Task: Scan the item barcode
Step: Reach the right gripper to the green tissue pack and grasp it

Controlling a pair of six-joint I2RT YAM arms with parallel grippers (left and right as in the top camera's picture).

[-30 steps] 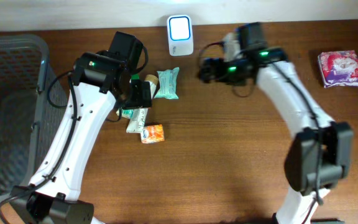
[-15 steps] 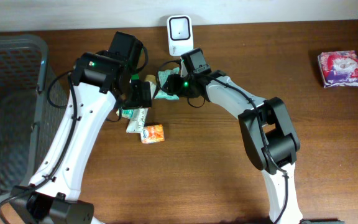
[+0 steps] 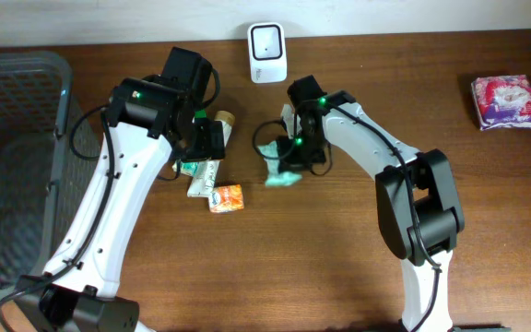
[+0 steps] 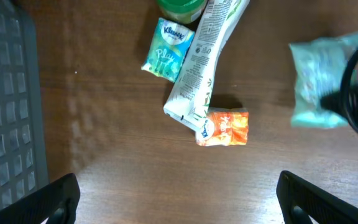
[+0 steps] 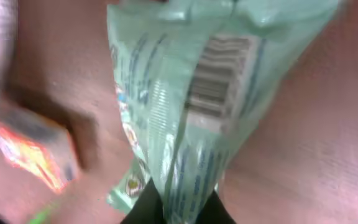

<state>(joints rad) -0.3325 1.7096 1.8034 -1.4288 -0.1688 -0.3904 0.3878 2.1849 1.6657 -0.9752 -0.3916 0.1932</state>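
Since the earlier overhead frames, the right gripper (image 3: 295, 155) has closed on the mint-green packet (image 3: 278, 168) and drawn it away from the cluster of small items, so the packet now sits nearer the middle of the wooden table (image 3: 339, 267), below and slightly right of the white scanner (image 3: 267, 41) at the far edge and well apart from it. In the right wrist view the right gripper (image 5: 178, 209) clenches one end of the mint-green packet (image 5: 185, 118) between its dark fingers (image 5: 143, 210). The packet's printed barcode (image 5: 219, 79) faces that camera, and motion blur softens everything. Whether the packet's far end touches the wood cannot be told. The left gripper (image 3: 206, 138) has not shifted: it hangs over the cluster with its jaws spread fully and nothing between them. The left wrist view shows this left gripper (image 4: 179, 200) above a white tube (image 4: 201, 68), with an orange packet (image 4: 224, 128) touching the tube's lower end, a blue-green Kleenex pack (image 4: 168, 48) just beside the tube, and a green cap (image 4: 180, 7) at the top edge. The mint-green packet (image 4: 319, 81) appears at that view's right, partly behind the dark right arm. A grey mesh basket (image 3: 17, 83) stands at the table's left side. A pink-and-white packet (image 3: 507, 101) lies alone near the right edge.
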